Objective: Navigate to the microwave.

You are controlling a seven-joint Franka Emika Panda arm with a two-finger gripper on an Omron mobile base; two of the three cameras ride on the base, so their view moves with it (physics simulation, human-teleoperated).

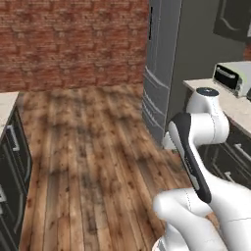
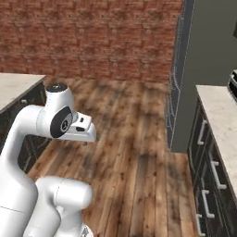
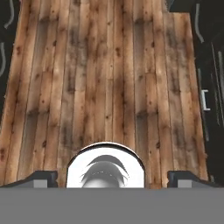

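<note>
Hand (image 3: 112, 177) hangs over the plank floor (image 3: 109, 87), tips wide apart, holding nothing. Out to the right, a tall grey fridge (image 1: 166, 63), then a counter (image 1: 235, 105) carrying a small pale toaster oven (image 1: 233, 77), not the microwave, which I can't spot yet. Turning tight here risks clipping those dark cabinets (image 2: 206, 171).

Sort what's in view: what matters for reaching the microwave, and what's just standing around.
For the job:
- wooden floor, the way to drive

Just standing around:
- toaster oven, no microwave
- refrigerator
- right counter
- left counter
- brick wall
</note>
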